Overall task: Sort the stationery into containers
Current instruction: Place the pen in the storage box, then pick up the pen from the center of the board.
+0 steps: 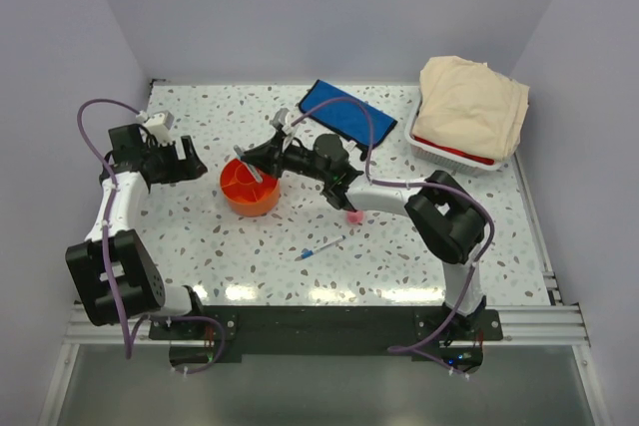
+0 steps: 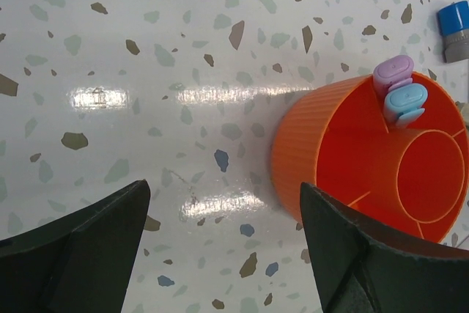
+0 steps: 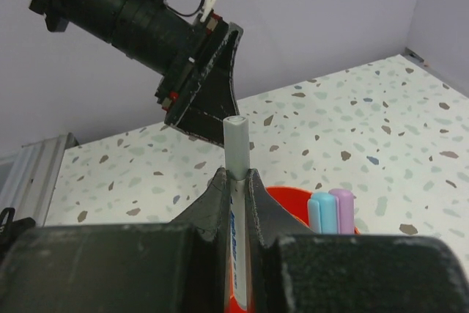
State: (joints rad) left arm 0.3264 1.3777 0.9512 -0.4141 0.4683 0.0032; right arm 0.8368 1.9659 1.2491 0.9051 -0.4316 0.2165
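A thin grey-and-white pen (image 3: 236, 141) stands nearly upright, clamped between the fingers of the right gripper (image 3: 235, 181), which is clenched on its shaft. The top external view puts that gripper directly over the round orange tub (image 1: 250, 189), so the pen hangs above the tub's compartments and is not yet let go. I judge this to be the drop-in step for this pen.

Two items are already sorted. A lilac-capped marker (image 2: 394, 71) and a light-blue-capped marker (image 2: 405, 100) stand side by side, touching, in one outer compartment against the tub wall. The round middle compartment and the other sections that show look empty from the left wrist view.

The left gripper (image 2: 223, 188) sits just beside the tub on its left. Its jaws are spread wide and hold nothing. Only speckled worktop (image 1: 200, 236) shows between them.

Three items lie loose on the worktop, one a blue-capped grey marker beyond the tub. A thicker pink tube (image 1: 353, 214) is under the right forearm, right of the tub. A slim pen with a blue tip (image 1: 321, 247) lies nearer the arm bases, well apart from both containers. The flat blue pencil pouch (image 1: 344, 115) lies toward the back, beyond the right arm. Whether anything is inside it cannot be told.

So the task looks roughly midway: two markers placed, one pen about to go in, three items to collect. The white basket (image 1: 429, 142) with its beige cloth (image 1: 469, 102) sits at the far right corner, apart from all this.
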